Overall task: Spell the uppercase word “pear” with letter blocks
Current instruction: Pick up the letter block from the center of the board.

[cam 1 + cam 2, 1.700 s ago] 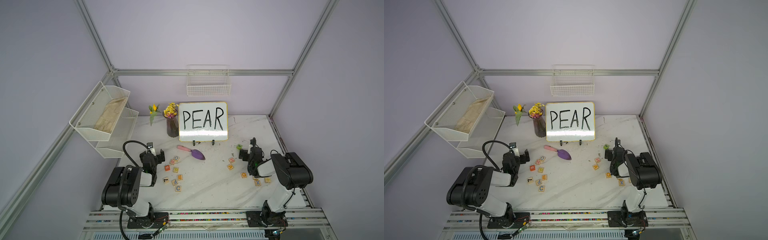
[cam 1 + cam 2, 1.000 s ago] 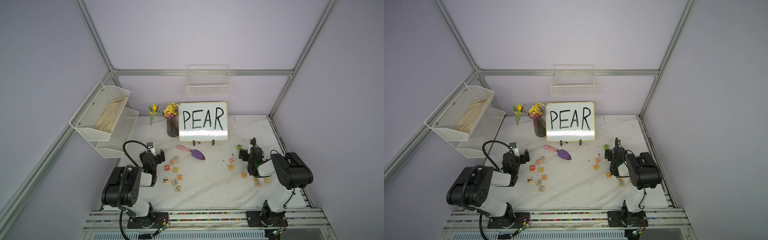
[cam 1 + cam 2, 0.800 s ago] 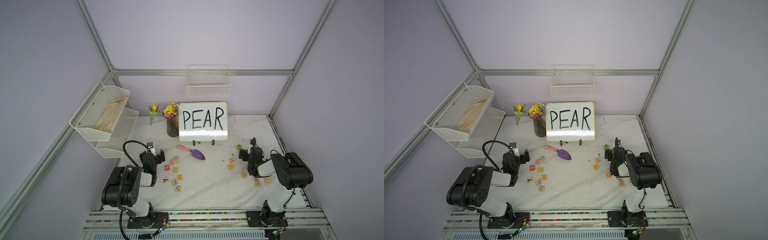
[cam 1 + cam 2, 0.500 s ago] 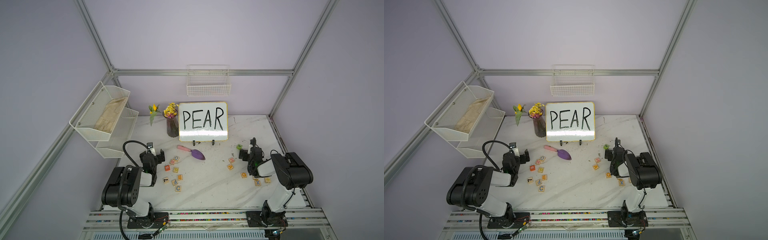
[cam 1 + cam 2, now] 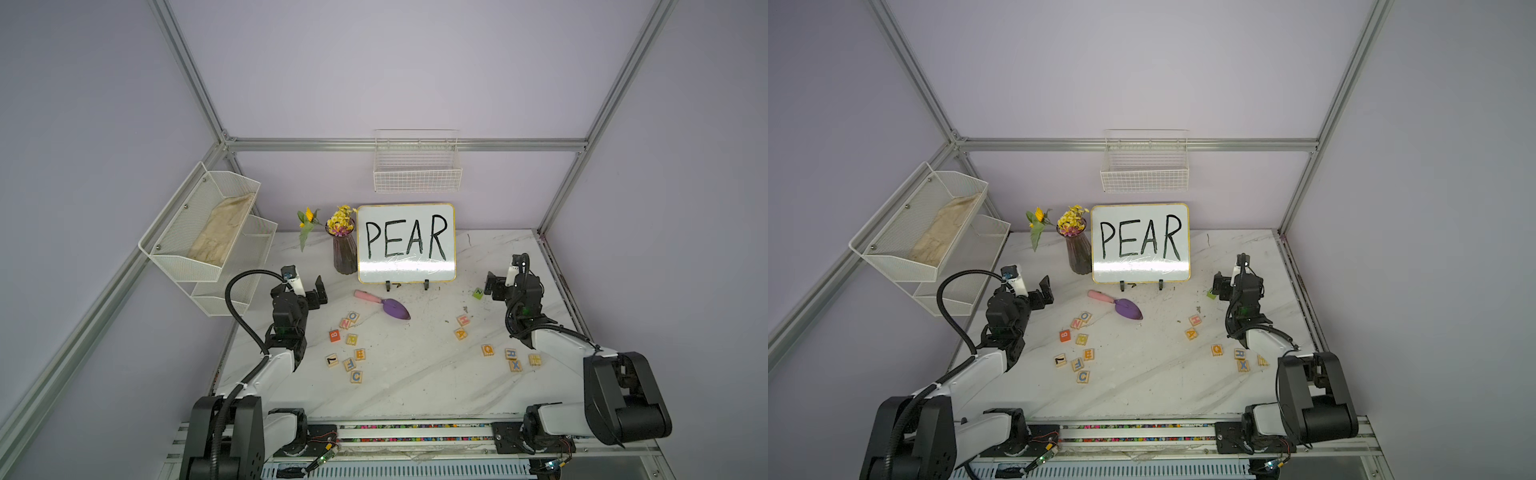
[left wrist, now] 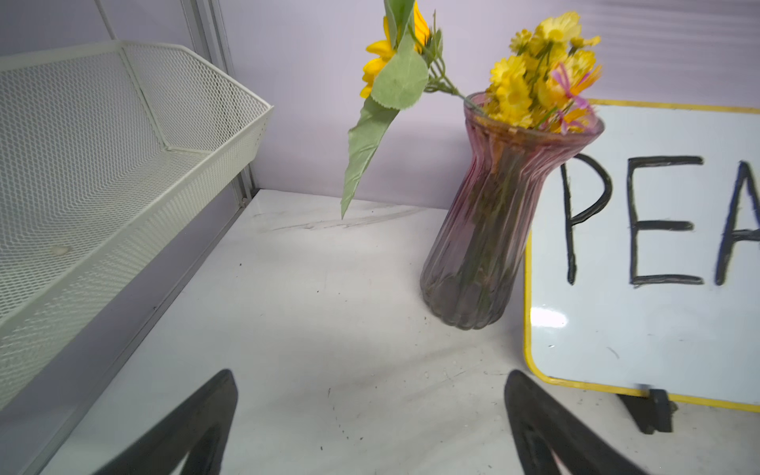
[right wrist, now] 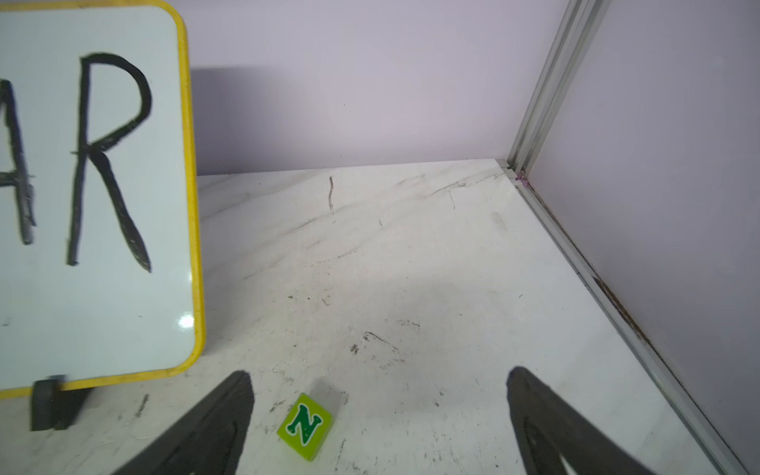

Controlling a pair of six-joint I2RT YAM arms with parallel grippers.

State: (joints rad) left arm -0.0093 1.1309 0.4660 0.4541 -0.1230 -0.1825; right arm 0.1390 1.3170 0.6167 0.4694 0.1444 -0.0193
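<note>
1. The left gripper (image 6: 370, 374) is seen wide open, and nothing is held in it.
2. The right gripper (image 7: 378, 372) is wide open too, and nothing is held in it. A green N block (image 7: 305, 425) is seen on the table (image 5: 395, 386) close by one of its fingers, but that block is not needed.
3. The E block (image 5: 360, 354) and what looks like the yellow P block (image 5: 351, 339) are found in the bunch near the left arm. The A block (image 5: 460, 333) and the R block (image 5: 510, 353) are found near the right arm.
4. No row is made yet, so the first step is thought to be in hand: picking the P.
5. Next, open fingers must be brought down around the P and closed softly, and the blocks beside it must not be bumped.
</note>
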